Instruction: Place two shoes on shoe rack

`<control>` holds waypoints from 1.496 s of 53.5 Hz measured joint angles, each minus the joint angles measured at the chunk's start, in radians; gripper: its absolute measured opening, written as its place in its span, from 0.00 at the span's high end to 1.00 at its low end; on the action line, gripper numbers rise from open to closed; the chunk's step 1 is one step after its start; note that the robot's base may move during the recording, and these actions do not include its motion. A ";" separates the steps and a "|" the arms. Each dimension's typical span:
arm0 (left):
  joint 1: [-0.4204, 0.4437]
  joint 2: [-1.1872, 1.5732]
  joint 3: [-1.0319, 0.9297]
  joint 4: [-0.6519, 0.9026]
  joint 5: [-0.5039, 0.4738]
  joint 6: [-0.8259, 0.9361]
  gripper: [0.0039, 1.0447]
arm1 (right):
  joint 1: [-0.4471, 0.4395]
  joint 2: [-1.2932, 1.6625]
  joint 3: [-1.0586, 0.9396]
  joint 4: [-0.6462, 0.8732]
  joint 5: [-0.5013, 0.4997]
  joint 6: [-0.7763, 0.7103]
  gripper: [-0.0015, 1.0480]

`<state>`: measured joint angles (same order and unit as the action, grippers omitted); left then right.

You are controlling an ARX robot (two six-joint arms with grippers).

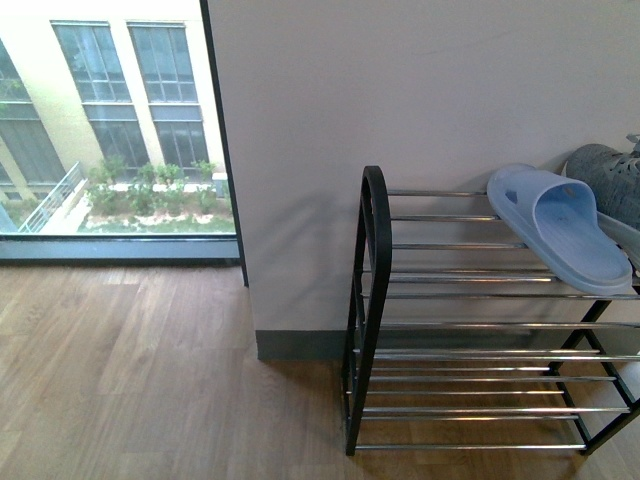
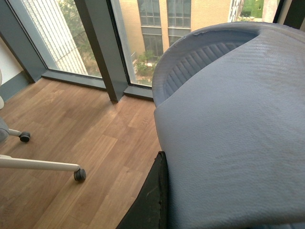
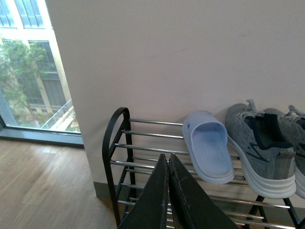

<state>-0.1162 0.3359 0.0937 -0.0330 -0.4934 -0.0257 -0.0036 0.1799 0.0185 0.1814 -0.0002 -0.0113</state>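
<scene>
Beyond the closed right pincer (image 3: pixel 168 160), both shoes (image 3: pixel 259 143) top the rack (image 3: pixel 143 143).

A black-framed shoe rack (image 1: pixel 372 300) with silver bars is standing against a pale wall (image 1: pixel 400 90), on a wooden floor (image 1: pixel 130 380). A light blue slipper (image 1: pixel 565 228) is lying on the top shelf, toe pointing toward the wall. Just beside it, at the picture's right edge, part of a grey sneaker (image 1: pixel 610 180) is showing. To the left, a large window (image 1: pixel 110 120) is looking onto a building and greenery.
</scene>
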 joint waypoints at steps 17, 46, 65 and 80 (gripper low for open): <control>0.000 0.000 0.000 0.000 0.002 0.000 0.98 | 0.001 -0.171 0.000 -0.178 0.001 0.000 0.98; 0.000 0.000 0.000 0.000 -0.002 0.000 0.98 | 0.002 -0.174 0.000 -0.178 -0.004 0.000 0.39; 0.000 -0.001 0.000 0.000 -0.001 0.000 0.98 | 0.002 -0.175 0.000 -0.179 -0.001 0.001 0.09; 0.083 0.074 0.049 -0.112 0.283 -0.143 0.98 | 0.002 -0.175 0.000 -0.180 0.008 0.002 0.09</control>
<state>-0.0334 0.4095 0.1425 -0.1452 -0.2100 -0.1684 -0.0017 0.0048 0.0189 0.0013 0.0074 -0.0097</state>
